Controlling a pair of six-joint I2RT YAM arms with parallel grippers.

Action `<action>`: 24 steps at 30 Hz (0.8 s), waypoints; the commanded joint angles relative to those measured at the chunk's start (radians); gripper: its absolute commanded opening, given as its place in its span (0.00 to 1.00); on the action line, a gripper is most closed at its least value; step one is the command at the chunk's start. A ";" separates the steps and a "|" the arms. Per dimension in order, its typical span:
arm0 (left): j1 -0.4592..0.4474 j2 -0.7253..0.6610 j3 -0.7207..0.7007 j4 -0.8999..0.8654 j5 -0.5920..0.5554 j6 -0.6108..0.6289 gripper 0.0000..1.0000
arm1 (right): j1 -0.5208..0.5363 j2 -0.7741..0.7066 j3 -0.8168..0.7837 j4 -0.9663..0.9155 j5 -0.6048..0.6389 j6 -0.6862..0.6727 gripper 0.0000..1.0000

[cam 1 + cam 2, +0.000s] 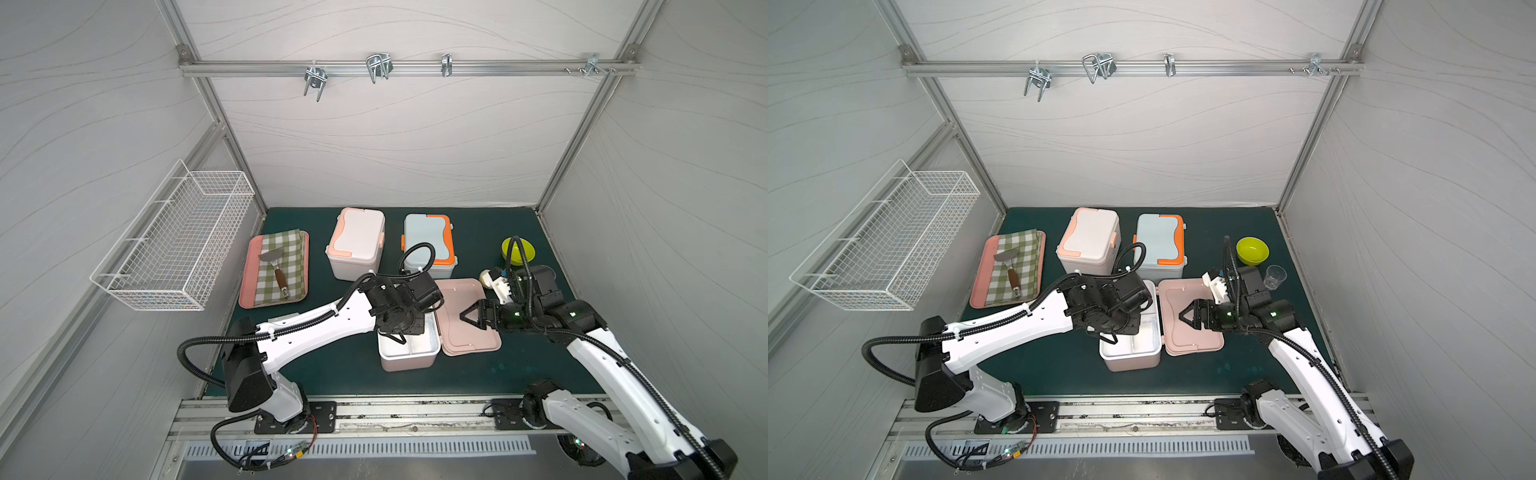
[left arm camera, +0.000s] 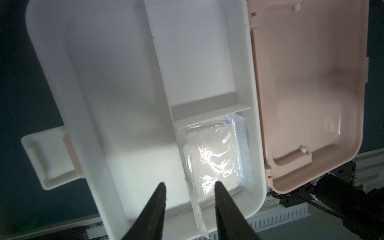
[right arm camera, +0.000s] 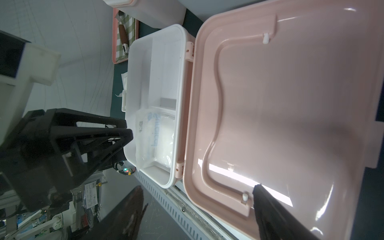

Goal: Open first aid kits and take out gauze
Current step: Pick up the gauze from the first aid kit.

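Two tools: left tool (image 2: 190,184) narrow astride gauze (image 2: 214,153) in the pink kit (image 1: 409,363); right tool (image 3: 198,188) wide above its lid (image 3: 291,104).

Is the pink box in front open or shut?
Open: the pink box has its lid flipped flat beside it, baring a white inner tray holding wrapped gauze.

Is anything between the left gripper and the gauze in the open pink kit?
Nothing visible does. The lid lies flipped open beside the kit, and the left gripper straddles the raised wrapper edge of the gauze.
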State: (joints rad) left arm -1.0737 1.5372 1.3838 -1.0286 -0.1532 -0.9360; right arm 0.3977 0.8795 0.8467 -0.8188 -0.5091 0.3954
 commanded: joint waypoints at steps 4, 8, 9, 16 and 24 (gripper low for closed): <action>-0.005 0.026 -0.021 0.011 -0.004 -0.035 0.32 | 0.011 0.013 -0.003 0.031 -0.078 -0.024 0.86; -0.005 0.036 -0.028 0.015 0.010 -0.039 0.22 | 0.032 0.025 0.000 0.035 -0.076 -0.029 0.86; -0.004 0.036 -0.027 0.016 0.010 -0.041 0.21 | 0.037 0.028 0.000 0.036 -0.074 -0.030 0.86; -0.005 0.028 -0.023 0.018 0.010 -0.044 0.03 | 0.048 0.041 0.010 0.038 -0.074 -0.033 0.86; -0.005 -0.020 0.013 0.018 -0.014 -0.028 0.00 | 0.049 0.024 0.036 0.018 -0.074 -0.038 0.95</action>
State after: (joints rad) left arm -1.0748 1.5593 1.3518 -1.0119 -0.1318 -0.9710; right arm 0.4393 0.9195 0.8474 -0.7933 -0.5659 0.3775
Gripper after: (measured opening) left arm 0.047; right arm 0.924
